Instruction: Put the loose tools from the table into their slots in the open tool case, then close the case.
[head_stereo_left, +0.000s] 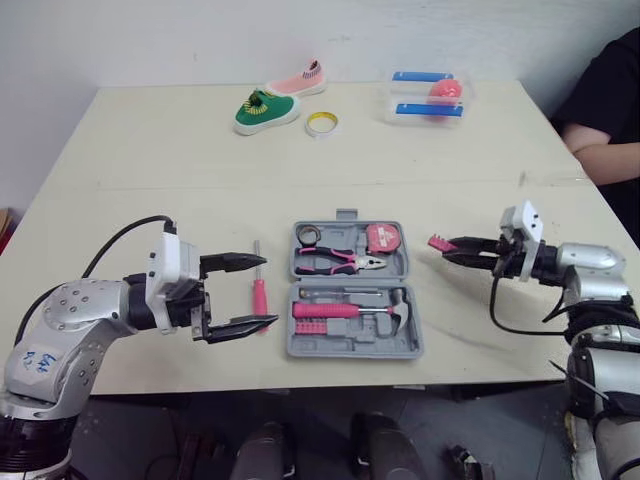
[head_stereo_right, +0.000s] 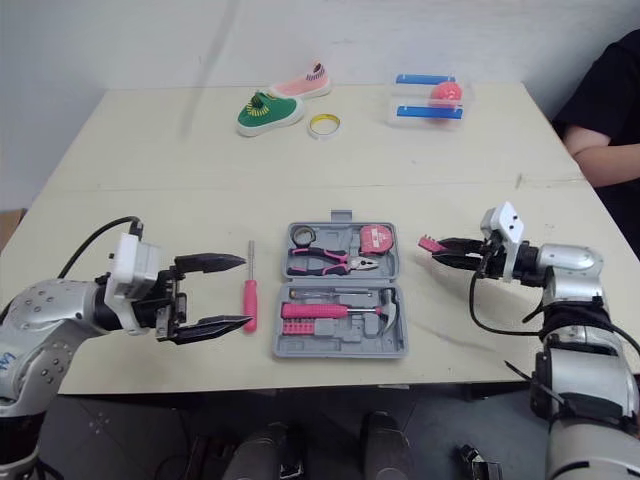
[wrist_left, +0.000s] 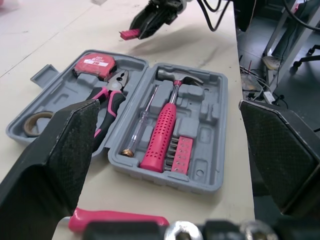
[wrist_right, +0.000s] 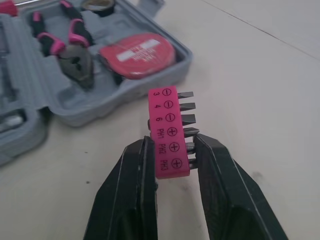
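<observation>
Case (head_stereo_left: 340, 338) lies open near the middle of the table's (head_stereo_left: 150, 150) near edge, lid half on the far side. Pliers, tape measure, hammer and one bit strip are seated, and grey recesses along its near side look vacant.

Right gripper (wrist_right: 170, 147) is clamped on a pink bit holder (wrist_right: 169, 125), gripped at the PH end so the bits stick out sideways. It is held clear above the table, right of the case's far right corner. Judged a carry posture, with insertion not begun.

Left gripper (head_stereo_left: 268, 291) is spread wide, its fingers bracketing the screwdriver (head_stereo_right: 249, 300), which lies just beside the case's left side and parallel to it. The closing line appears to run along the tool rather than across it, so the wrist probably needs turning. Contact cannot be told.

Room: bare table on both flanks, though the case wall crowds the screwdriver. The near edge is close.
</observation>
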